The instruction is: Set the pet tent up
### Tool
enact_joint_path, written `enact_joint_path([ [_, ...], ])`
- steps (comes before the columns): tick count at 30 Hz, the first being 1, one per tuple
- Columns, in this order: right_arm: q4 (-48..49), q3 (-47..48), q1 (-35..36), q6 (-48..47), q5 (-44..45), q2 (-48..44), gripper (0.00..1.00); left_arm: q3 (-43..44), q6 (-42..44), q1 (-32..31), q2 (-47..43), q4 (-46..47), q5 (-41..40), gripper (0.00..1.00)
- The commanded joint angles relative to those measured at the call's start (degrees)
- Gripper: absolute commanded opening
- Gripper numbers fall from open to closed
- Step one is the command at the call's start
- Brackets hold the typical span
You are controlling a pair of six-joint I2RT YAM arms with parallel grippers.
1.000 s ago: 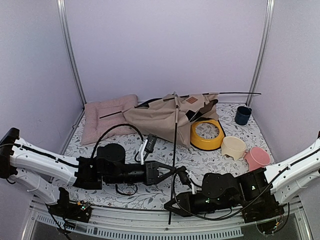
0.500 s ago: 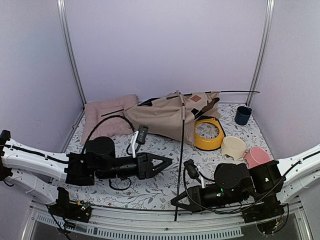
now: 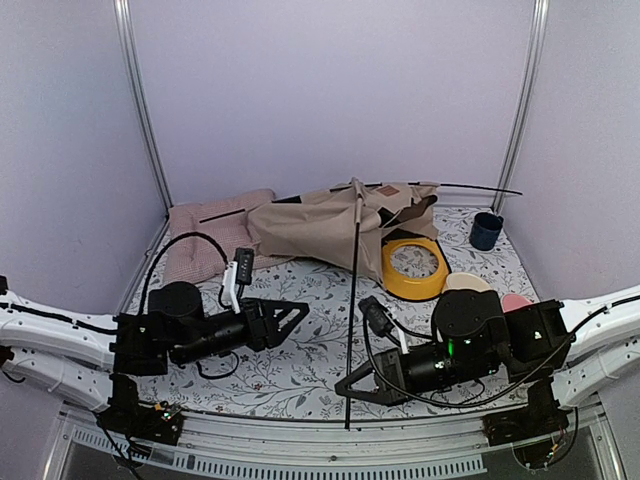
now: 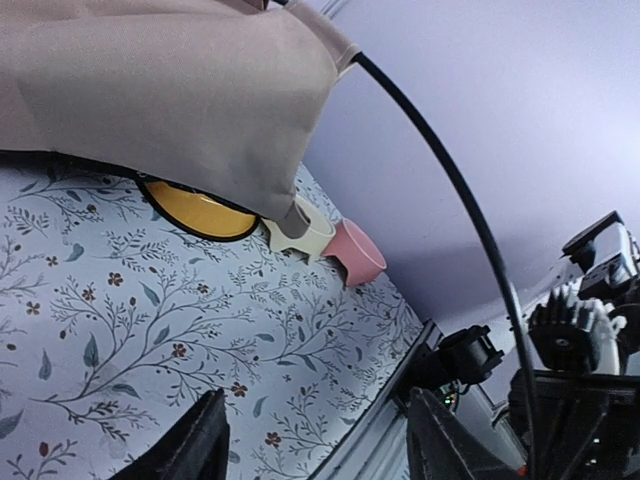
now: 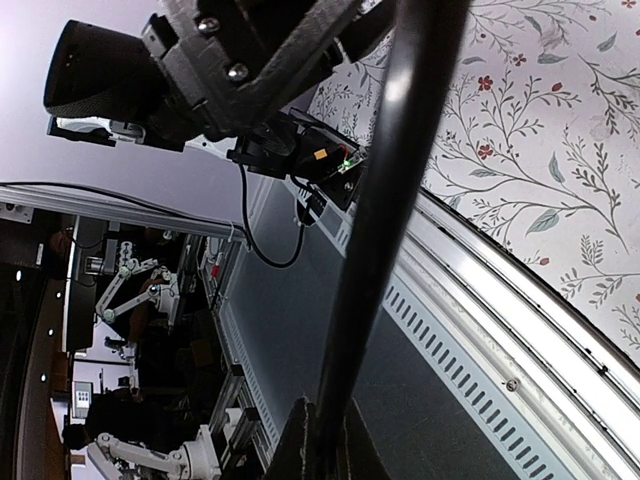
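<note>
Nearest you, your right gripper (image 3: 348, 384) is clamping shut on the lower end of a thin black pole (image 3: 353, 300), just above the front edge of the table (image 3: 300, 360). The wrist view is showing the rod running straight down into the closed fingers. You are gripping it low, probably so that the long free length is working as a lever on the fabric at the far end.

To its left, your left gripper (image 3: 292, 311) is hovering over the flowered tabletop with its fingers apart and nothing between them. It is pointing toward the pole but sitting clear of it, which is leaving the rod to the right arm alone. It is looking ready to take a second hold.

The pole is rising away from you toward the back, where its top is meeting the peak of the tent (image 3: 320, 228). The tent is lying slumped against the rear wall, not yet standing. A second pole (image 3: 480, 187) is sticking out sideways across its top. A pink cushion (image 3: 200, 240) is lying at the tent's left, and a yellow bowl stand (image 3: 412, 292) is sitting just in front of its right side.
</note>
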Motion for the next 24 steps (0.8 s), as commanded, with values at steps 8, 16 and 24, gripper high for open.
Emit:
enact_joint_path([
  [8,0.99,5.37,-6.35,-3.1,-8.96,1.12,0.0,4.74,3.59,6.11,20.84,18.56,4.77,0.73],
  [16,-0.07,6.37,-7.01,-2.67,-9.65,2.22,0.0,13.95,5.79,7.09,32.14,26.25,5.9,0.75],
  [24,-0.27,6.52,-7.13,-2.0,-9.69,2.67,0.0,21.95,3.56,7.29,38.57,24.29,-0.2,0.82],
])
